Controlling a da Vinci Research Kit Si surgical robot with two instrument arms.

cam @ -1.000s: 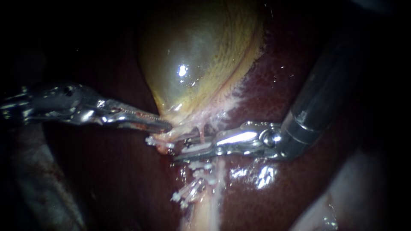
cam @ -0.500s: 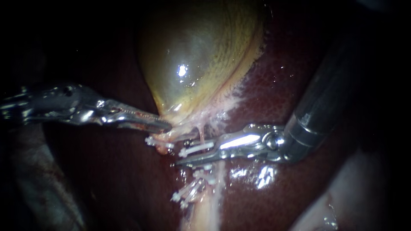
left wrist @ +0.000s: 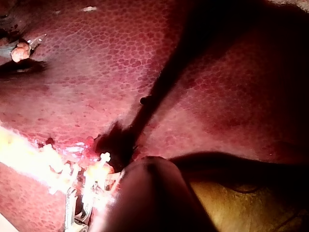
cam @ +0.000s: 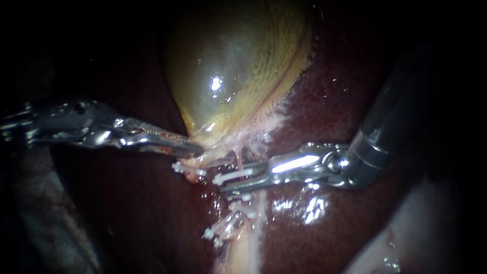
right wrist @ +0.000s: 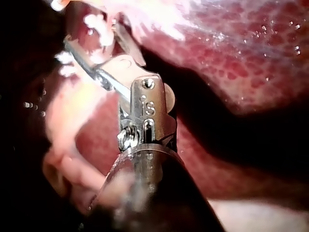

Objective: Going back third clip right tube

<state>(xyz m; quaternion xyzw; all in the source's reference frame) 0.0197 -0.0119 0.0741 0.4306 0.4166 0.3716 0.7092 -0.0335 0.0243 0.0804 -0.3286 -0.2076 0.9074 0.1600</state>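
Pulled back to the right vs. 1 s ago: right instrument (cam: pixel 227 181). Slid w/ open jaws partway off white clip (cam: pixel 234 174); more of clip bared.

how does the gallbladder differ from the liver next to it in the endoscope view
The gallbladder is yellow-green and smooth, while the liver is dark red-brown with a finely speckled surface. The gallbladder is a rounded, bulging sac that tapers to a narrow lower end; the liver lies broader and flatter around it, running out past the edges of the view. Both are wet and glint under the light.
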